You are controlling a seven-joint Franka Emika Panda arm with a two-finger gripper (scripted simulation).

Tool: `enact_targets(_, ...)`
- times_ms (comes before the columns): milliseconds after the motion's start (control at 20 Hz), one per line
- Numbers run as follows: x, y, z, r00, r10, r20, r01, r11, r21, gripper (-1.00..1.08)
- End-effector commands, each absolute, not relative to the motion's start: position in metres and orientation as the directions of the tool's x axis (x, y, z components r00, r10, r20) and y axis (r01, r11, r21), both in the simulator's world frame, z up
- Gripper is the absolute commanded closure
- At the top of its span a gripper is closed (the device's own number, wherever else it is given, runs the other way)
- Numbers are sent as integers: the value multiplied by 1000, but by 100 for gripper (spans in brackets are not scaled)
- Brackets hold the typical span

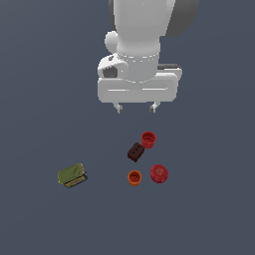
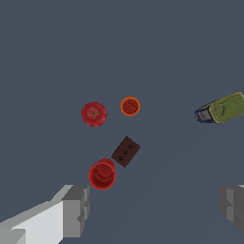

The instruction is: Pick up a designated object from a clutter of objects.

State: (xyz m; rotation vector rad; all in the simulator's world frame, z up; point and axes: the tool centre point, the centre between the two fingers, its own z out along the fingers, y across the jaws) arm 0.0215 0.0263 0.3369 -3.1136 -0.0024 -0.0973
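The designated object, a small bright red cup point(image 1: 148, 139) point(image 2: 102, 174), stands upright on the grey floor, touching or almost touching a dark brown block point(image 1: 135, 152) point(image 2: 126, 151). A smaller orange cup point(image 1: 134, 178) point(image 2: 130, 106) and a red apple-like ball point(image 1: 159, 173) point(image 2: 94, 114) lie just beyond them. An olive-green can point(image 1: 72, 176) point(image 2: 221, 108) stands upright, apart at the exterior view's left. My gripper point(image 1: 135, 108) point(image 2: 152, 207) hangs open high above the floor, up and slightly to the exterior view's left of the red cup, holding nothing.
The arm's white body point(image 1: 142, 45) fills the top middle of the exterior view. Plain dark grey floor point(image 1: 209, 209) surrounds the small cluster of items.
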Motion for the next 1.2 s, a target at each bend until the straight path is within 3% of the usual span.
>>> enact_targets(0, 21, 28, 330, 998, 7, 60, 9, -1000, -24, -92)
enact_targets(600, 9, 56, 244, 995, 97, 40, 97, -995, -3, -92)
enact_targets(1150, -34, 93, 139, 974, 226, 12, 226, -974, 5, -92)
